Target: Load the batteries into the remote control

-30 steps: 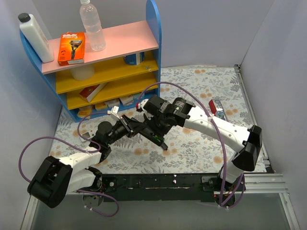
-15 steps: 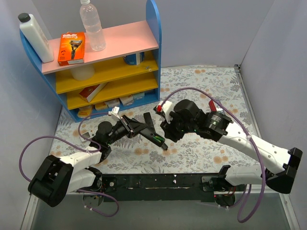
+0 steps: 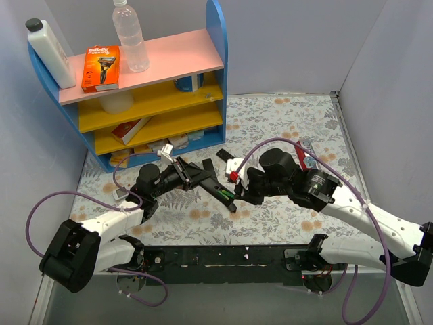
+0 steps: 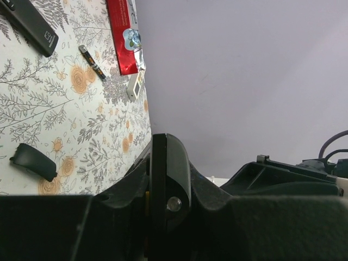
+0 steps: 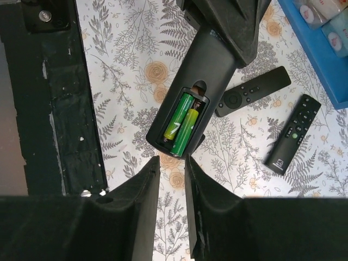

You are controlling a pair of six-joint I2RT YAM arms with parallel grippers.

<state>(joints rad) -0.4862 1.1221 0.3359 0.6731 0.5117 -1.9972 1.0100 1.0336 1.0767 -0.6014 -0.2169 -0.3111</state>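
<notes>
— Left gripper [image 3: 200,177]: report its condition from your position.
— Clamped on the remote control [image 5: 202,76], at the end farthest from the battery bay. The back face is turned up. Whether the free end touches the tablecloth [image 3: 284,122] cannot be told.
— Items at the left of the workspace?
— Blue shelf unit [image 3: 215,40] with pink and yellow boards. On the top board, in order: white bottle [image 3: 51,54], orange razor box [image 3: 101,68], clear water bottle [image 3: 130,37]. Near its base, flat on the cloth: a slim remote with a ring pad [image 5: 253,89] and a many-buttoned remote [image 5: 293,133].
— Location of the batteries [image 5: 182,122]?
— One is seated in the bay of the held remote and the other is only partly in, side by side and lengthwise. One has a green wrap, the other a yellowish-green wrap. The bay is open to view.
— Right gripper [image 5: 171,163]?
— Its fingers are a narrow gap apart with nothing between them. The tips sit just beside the remote's free end, in line with the bay. Contact cannot be confirmed.
— Further right?
— A black curved cover piece [image 4: 32,160] lies loose on the cloth. A red packet [image 4: 120,38] lies by the wall.
</notes>
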